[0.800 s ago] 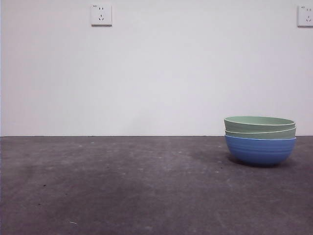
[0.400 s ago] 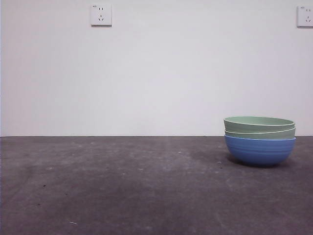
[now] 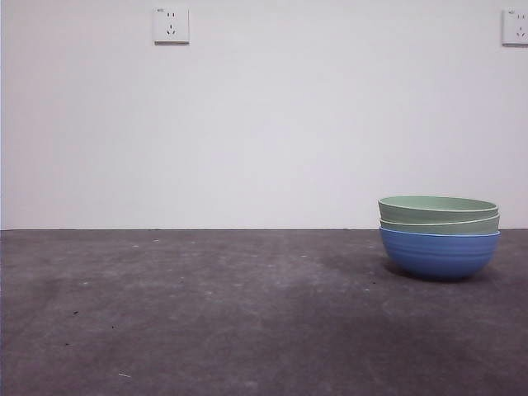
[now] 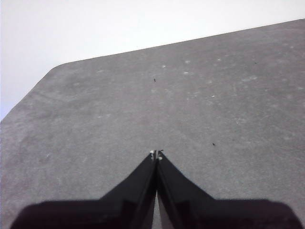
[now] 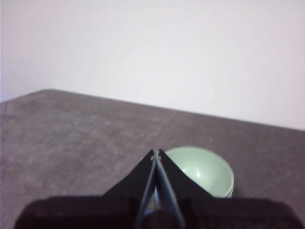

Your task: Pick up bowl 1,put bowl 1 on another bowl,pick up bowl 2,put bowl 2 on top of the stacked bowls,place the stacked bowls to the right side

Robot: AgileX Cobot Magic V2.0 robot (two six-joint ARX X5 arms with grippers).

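We see the stack (image 3: pixel 439 239), 2 green in 1 blue, on the tabletop (image 3: pixel 206 313) right of the socket (image 3: pixel 171 25). Both claws clenched, empty: left claw (image 4: pixel 157 155), right claw (image 5: pixel 156 153). Light, stiff, slick; we'd pinch the rim.

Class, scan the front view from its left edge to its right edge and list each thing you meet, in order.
Left wall socket → stack of bowls on the table → right wall socket.
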